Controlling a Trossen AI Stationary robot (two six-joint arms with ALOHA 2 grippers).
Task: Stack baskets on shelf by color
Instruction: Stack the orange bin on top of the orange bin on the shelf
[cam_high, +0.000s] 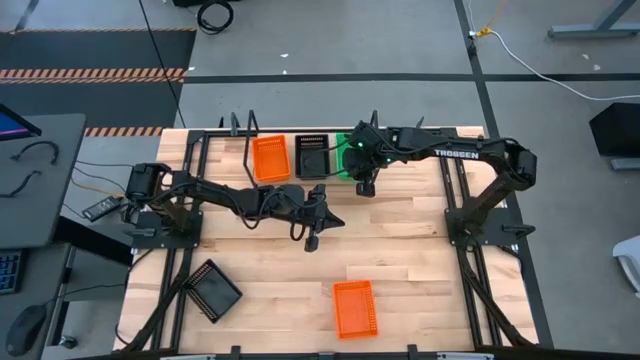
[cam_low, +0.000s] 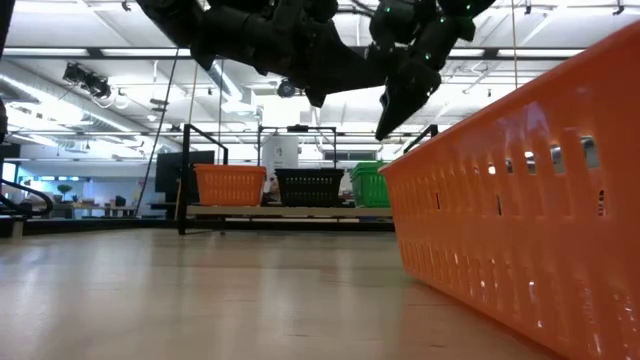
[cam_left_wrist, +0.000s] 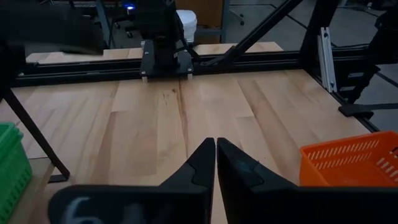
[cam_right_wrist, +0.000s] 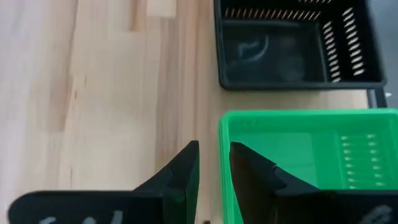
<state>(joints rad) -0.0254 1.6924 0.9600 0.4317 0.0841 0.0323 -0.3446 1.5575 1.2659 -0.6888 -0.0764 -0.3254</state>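
Your right gripper (cam_right_wrist: 213, 163) hangs empty, fingers a narrow gap apart, by the green mesh plastic basket stack (cam_right_wrist: 305, 163) on the light wooden shelf (cam_high: 335, 180), beside the black mesh basket stack (cam_high: 312, 157) and orange mesh basket stack (cam_high: 270, 158). Your left gripper (cam_left_wrist: 216, 163), fingers pressed together and empty, hovers mid-table. Next, I judge, fetch the loose orange mesh basket (cam_high: 356, 308), long axis toward the shelf, or the skewed loose black mesh basket (cam_high: 214, 290).

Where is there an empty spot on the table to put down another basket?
The widest bare wood lies between the black basket at the near left and the orange basket near the front edge. It is crowded at the shelf, where orange, black and green baskets sit abreast, with the right hand and left hand close by.
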